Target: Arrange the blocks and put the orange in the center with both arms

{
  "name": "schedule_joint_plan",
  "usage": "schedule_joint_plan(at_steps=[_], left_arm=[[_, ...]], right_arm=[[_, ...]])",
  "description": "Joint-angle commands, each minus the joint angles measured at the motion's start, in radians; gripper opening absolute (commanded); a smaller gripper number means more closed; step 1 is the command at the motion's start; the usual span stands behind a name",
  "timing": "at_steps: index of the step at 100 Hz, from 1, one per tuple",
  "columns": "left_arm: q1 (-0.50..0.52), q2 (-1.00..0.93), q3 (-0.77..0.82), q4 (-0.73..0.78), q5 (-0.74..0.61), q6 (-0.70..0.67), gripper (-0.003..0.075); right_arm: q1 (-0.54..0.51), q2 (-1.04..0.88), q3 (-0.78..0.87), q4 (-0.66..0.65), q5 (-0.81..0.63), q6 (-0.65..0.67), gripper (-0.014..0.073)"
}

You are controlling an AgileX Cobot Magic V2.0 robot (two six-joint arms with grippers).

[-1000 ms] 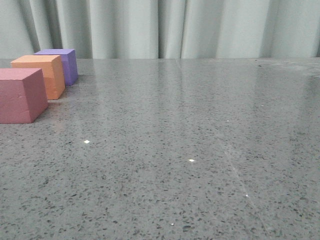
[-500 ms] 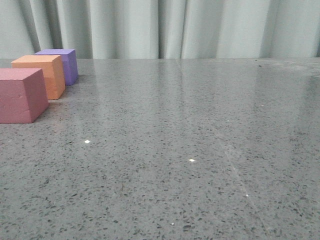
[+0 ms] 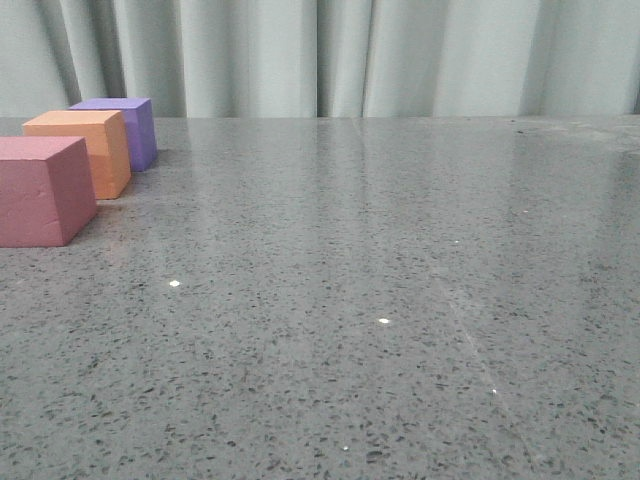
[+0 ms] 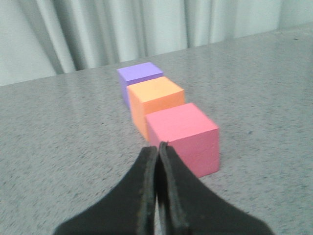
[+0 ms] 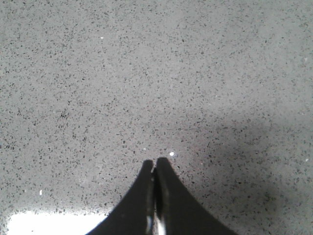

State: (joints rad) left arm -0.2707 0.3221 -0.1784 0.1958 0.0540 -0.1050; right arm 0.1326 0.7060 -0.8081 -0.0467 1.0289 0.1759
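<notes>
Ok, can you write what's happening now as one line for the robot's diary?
blocks: pink, orange, purple in a row, orange in middle | left gripper: shut, empty, near pink | right gripper: shut, empty, over table

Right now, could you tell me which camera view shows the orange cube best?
The left wrist view: the orange cube sits mid-frame between the purple cube and the pinkish-red cube, with its top and two sides visible. The front view shows it at the far left, partly hidden behind the pinkish-red cube. The right wrist view shows only tabletop.
</notes>
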Motion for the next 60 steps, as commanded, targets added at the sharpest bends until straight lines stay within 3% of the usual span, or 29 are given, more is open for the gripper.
schedule_joint_plan(at_steps=[1, 28, 60], left_arm=[[0.058, -0.030, 0.041, -0.050, -0.167, 0.033, -0.0019], [0.226, -0.157, 0.201, -0.057, -0.253, 0.018, -0.0019], [0.237, -0.304, 0.228, -0.069, -0.212, 0.018, -0.0019]], right_arm=[[-0.006, -0.003, -0.022, -0.005, -0.055, -0.010, -0.0067], [-0.006, -0.003, -0.022, -0.005, -0.055, -0.010, -0.0067], [-0.006, -0.003, -0.022, -0.005, -0.055, -0.010, -0.0067]])
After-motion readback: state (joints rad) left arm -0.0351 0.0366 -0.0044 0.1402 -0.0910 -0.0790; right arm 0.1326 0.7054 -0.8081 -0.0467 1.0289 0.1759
